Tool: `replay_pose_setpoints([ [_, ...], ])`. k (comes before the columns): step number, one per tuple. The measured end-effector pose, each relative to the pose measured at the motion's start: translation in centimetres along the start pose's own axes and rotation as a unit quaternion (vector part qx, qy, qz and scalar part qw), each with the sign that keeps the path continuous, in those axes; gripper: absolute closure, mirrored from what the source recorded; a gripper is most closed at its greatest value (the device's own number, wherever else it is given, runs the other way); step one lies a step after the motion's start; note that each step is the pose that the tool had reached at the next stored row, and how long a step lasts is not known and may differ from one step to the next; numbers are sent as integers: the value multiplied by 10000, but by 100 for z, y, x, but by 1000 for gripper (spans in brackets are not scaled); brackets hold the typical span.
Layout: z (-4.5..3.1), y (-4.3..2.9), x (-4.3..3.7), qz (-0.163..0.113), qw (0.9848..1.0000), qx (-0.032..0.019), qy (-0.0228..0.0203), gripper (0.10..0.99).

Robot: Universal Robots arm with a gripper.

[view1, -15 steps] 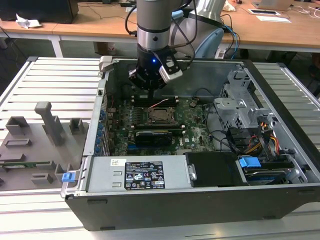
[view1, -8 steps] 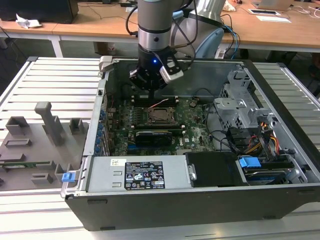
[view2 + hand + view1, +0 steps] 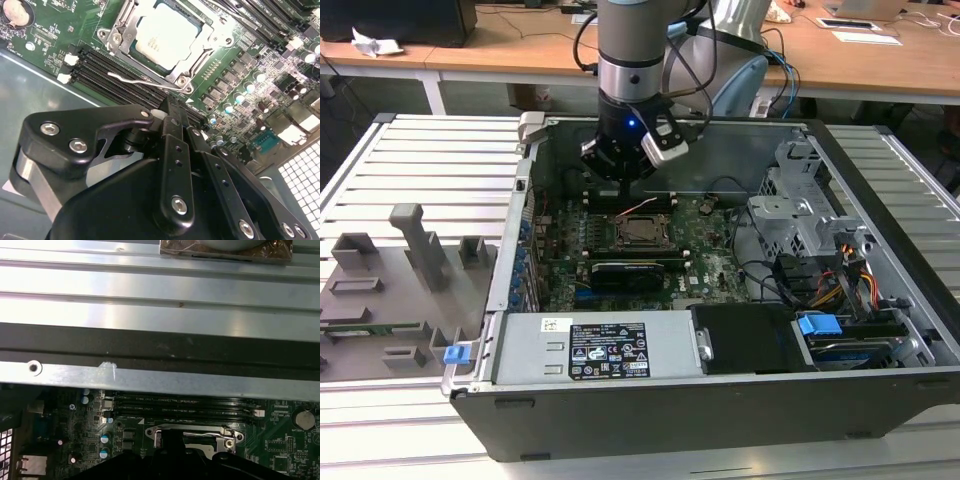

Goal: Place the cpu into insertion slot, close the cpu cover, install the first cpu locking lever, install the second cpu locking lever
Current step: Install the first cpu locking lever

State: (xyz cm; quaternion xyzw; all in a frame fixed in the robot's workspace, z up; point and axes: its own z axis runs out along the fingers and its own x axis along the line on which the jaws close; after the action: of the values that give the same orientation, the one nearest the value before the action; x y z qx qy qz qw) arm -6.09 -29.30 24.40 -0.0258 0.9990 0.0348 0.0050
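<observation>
We found the computer case (image 3: 650,420) lying open-side up on the slatted metal table (image 3: 420,150), with a grey fixture tray (image 3: 380,290) beside it on the exterior view's left. Inside the case sat a power supply (image 3: 600,345) along the near wall, a metal drive cage (image 3: 800,200) toward the exterior view's right, and the green motherboard (image 3: 710,250) between them. The arm reached down into the case, and the gripper (image 3: 177,117) hung just above the board, near the black memory slots (image 3: 107,67) and holding nothing that we could see; it was clenched shut. The insertion slot (image 3: 186,86) contained the cpu (image 3: 167,37), seated flat with its pale face up. The cpu cover (image 3: 125,22) lay down around it, framing the chip. A thin wire lever (image 3: 132,78) ran along the socket's edge beside the memory slots.
</observation>
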Motion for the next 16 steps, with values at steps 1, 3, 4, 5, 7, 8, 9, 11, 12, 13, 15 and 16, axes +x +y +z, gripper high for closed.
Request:
replay_pose_setpoints([
  [1, 1, 0, -3, 0, 10000, 1, 0, 980],
  [3, 3, -1, -6, 0, 10000, 1, 0, 980],
  [4, 4, -1, -8, 0, 10000, 2, 0, 980],
  [5, 4, -1, -10, 0, 10000, 2, 0, 980],
  [7, 6, -1, -14, 0, 10000, 2, 0, 980],
  [8, 7, -2, -17, 0, 10000, 3, 0, 980],
  [9, 8, -2, -19, 0, 10000, 3, 0, 980],
  [11, 10, -2, -25, 0, 10000, 4, 0, 980],
  [12, 11, -2, -26, 0, 10000, 4, 0, 980],
  [13, 11, -2, -28, 0, 10000, 4, 0, 980],
  [15, 13, -3, -32, 0, 10000, 4, 0, 980],
  [16, 13, -3, -34, 0, 10000, 5, 0, 980],
])
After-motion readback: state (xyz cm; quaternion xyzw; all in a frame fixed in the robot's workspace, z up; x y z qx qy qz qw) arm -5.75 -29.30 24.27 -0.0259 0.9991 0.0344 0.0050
